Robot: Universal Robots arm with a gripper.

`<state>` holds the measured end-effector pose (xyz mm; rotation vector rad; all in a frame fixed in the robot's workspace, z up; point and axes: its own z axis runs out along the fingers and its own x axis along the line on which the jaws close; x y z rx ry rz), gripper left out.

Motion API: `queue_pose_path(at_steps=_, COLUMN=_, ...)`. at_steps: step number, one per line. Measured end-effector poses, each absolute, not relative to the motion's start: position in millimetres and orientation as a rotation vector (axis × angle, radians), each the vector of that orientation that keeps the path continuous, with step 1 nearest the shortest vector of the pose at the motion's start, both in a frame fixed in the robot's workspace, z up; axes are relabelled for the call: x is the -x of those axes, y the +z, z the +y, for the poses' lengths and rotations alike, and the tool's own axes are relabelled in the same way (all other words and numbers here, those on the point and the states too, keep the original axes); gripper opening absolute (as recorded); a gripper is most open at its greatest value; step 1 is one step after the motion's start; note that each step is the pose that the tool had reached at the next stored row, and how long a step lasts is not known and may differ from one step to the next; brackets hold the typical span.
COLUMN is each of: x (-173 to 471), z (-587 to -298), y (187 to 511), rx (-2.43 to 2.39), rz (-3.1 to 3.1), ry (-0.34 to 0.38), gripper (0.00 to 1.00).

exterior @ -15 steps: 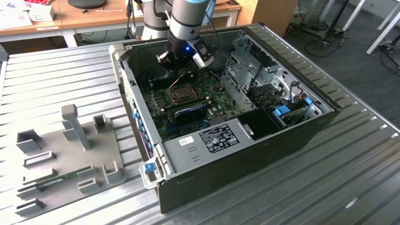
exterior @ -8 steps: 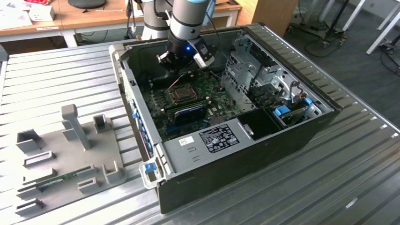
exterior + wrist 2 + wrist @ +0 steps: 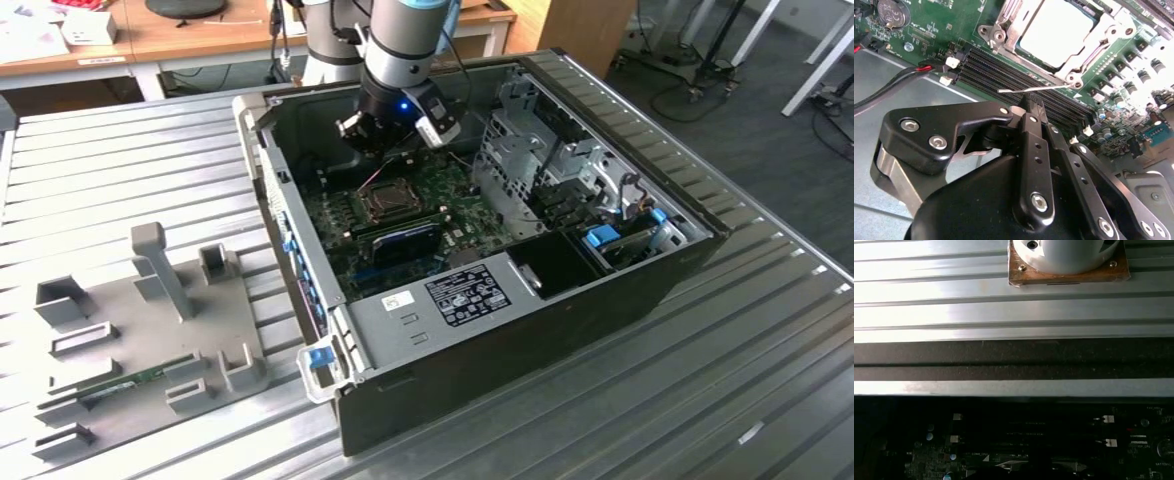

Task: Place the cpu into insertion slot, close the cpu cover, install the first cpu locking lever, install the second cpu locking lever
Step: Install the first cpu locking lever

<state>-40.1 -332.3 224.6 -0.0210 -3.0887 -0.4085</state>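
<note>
The cpu (image 3: 1054, 30) lies in the insertion slot (image 3: 384, 200) on the green board, its pale metal top showing through the window of the cpu cover (image 3: 1070, 64), which lies flat over it. A thin silvery locking lever (image 3: 1024, 90) sticks out along the socket's edge, over the memory slots. My gripper (image 3: 1030, 102) has its black fingers pressed together with nothing seen between them, and its tip is right by that lever. In the exterior view the gripper (image 3: 396, 140) hangs inside the open computer case, just behind the socket.
Long black memory slots (image 3: 1004, 70) run beside the socket. Red and black cables (image 3: 914, 70) and a coin battery (image 3: 891, 12) lie nearby. A metal drive cage (image 3: 534, 160) stands at the exterior view's right. A grey fixture plate (image 3: 147, 310) lies on the ribbed table.
</note>
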Motion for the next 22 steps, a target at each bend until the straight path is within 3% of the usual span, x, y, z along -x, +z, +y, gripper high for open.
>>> queue_pose_path(at_steps=22, x=36.4, z=-332.4, y=215.1, rx=0.021, rz=-3.089, ry=-0.408, gripper=0.10)
